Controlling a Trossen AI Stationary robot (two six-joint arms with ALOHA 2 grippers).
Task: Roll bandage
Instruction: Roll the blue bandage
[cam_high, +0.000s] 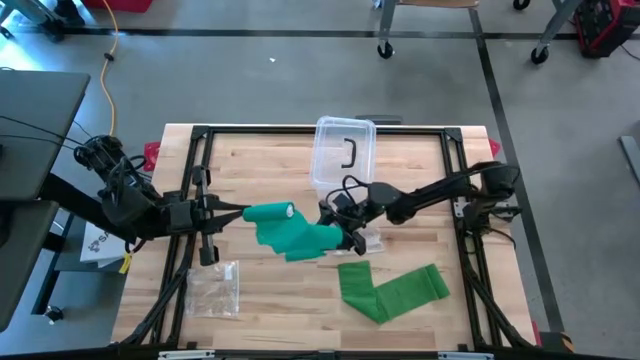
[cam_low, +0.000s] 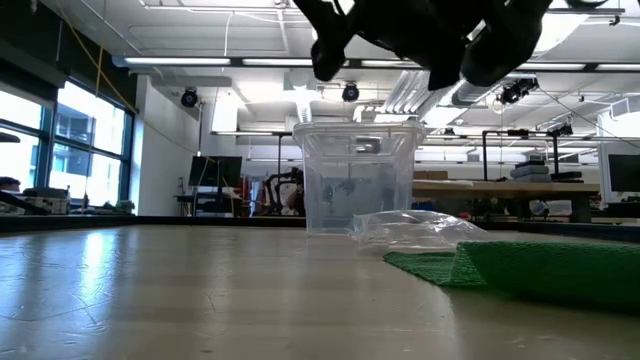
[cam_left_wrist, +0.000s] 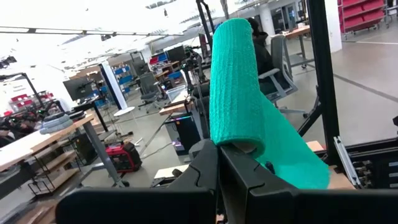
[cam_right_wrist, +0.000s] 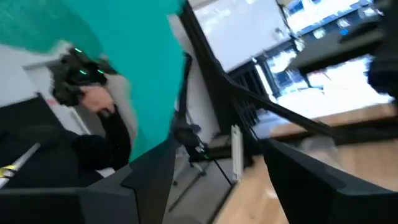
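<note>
A teal bandage roll (cam_high: 268, 212) hangs over the table's middle, with my left gripper (cam_high: 238, 213) shut on its left end. In the left wrist view the roll (cam_left_wrist: 233, 81) sticks out beyond the fingers. Its loose tail (cam_high: 305, 240) drapes off toward the right, down to my right gripper (cam_high: 336, 232). That gripper is open (cam_right_wrist: 217, 180), with the teal cloth (cam_right_wrist: 124, 56) beside one finger; I cannot tell whether they touch. A second, darker green bandage (cam_high: 392, 290) lies partly unrolled, flat on the table at the near right. My left gripper pinches the roll's near end (cam_left_wrist: 239, 144), by the pale core, between its two fingers. The fingers come level from the table's left and lie along the roll. The roll is lifted clear of the table, and its tail (cam_left_wrist: 292, 162) hangs slack from it.
A clear plastic box (cam_high: 343, 150) stands at the far middle of the table. An empty clear bag (cam_high: 213, 287) lies near the front left, and a plastic wrapper (cam_high: 372, 240) lies just right of my right gripper. A black frame (cam_high: 300, 131) rims the table.
</note>
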